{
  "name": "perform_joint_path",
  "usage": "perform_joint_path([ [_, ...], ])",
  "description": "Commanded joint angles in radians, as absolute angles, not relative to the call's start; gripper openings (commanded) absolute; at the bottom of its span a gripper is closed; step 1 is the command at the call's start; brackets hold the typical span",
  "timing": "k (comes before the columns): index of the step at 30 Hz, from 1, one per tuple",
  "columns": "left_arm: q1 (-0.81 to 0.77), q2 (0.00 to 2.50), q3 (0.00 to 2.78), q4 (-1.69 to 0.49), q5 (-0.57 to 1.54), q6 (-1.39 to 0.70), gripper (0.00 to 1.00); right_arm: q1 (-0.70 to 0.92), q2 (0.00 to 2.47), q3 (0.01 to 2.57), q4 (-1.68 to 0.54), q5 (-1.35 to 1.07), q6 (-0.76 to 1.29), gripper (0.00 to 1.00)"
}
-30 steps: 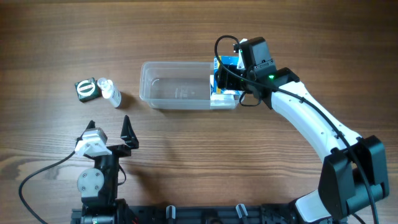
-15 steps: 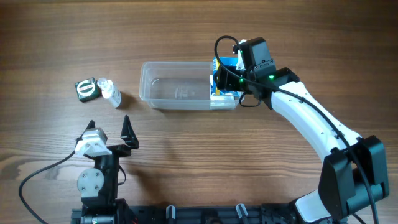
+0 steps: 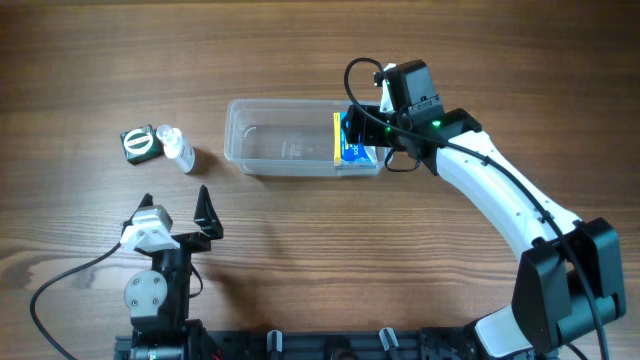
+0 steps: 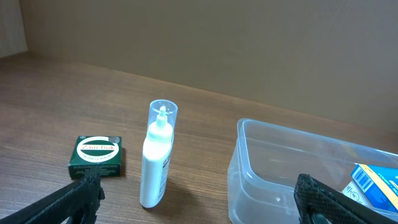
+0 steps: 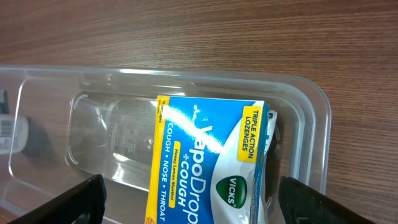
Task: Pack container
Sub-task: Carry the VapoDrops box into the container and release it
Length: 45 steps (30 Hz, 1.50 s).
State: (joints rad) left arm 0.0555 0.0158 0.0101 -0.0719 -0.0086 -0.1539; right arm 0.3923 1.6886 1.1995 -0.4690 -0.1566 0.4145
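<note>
Two small things wait on the left, a green box (image 3: 138, 143) and a white bottle (image 3: 178, 150) just beside it. Near them, the left gripper (image 3: 175, 197) is wide open and empty. The container (image 3: 232, 135) sits mid-table. A second ago the blue carton (image 3: 352, 140) was up at the rim of its right end; now it lies flat. The right gripper (image 5: 193, 202) hangs over it, jaws wide. I think the bottle or box goes next.

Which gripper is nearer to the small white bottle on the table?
Left. The left gripper sits just short of the white bottle, toward the robot; the right gripper is far off, above the right end of the container.
</note>
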Motion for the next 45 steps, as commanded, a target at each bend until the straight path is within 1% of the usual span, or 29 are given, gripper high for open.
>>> perform_joint_path([
  [1, 0.063, 0.014, 0.006, -0.073, 0.000, -0.135, 1.00, 0.396, 1.661, 1.229, -0.467, -0.191, 0.381, 0.84],
  [8, 0.063, 0.014, 0.006, -0.073, 0.000, -0.135, 1.00, 0.441, 1.661, 1.238, -0.472, -0.211, 0.326, 0.65],
  [9, 0.063, 0.014, 0.006, -0.073, 0.000, -0.135, 1.00, 0.452, 1.662, 1.238, -0.472, -0.210, 0.316, 0.63],
  [12, 0.063, 0.014, 0.006, -0.073, 0.000, -0.135, 1.00, 0.484, 1.670, 1.237, -0.472, -0.174, 0.314, 0.55],
  [14, 0.063, 0.014, 0.006, -0.073, 0.000, -0.135, 1.00, 0.499, 1.683, 1.237, -0.472, -0.155, 0.314, 0.53],
  [31, 0.063, 0.014, 0.006, -0.073, 0.000, -0.135, 1.00, 0.505, 1.807, 1.236, -0.483, -0.069, 0.319, 0.55],
  [33, 0.063, 0.014, 0.006, -0.073, 0.000, -0.135, 1.00, 0.502, 1.818, 1.236, -0.487, -0.059, 0.322, 0.56],
  [34, 0.063, 0.014, 0.006, -0.073, 0.000, -0.135, 1.00, 0.499, 1.823, 1.236, -0.489, -0.060, 0.322, 0.58],
  [43, 0.063, 0.014, 0.006, -0.073, 0.000, -0.135, 1.00, 0.496, 1.827, 1.236, -0.490, -0.059, 0.322, 0.59],
  [45, 0.063, 0.014, 0.006, -0.073, 0.000, -0.135, 0.99, 0.496, 1.823, 1.236, -0.490, -0.059, 0.322, 0.61],
])
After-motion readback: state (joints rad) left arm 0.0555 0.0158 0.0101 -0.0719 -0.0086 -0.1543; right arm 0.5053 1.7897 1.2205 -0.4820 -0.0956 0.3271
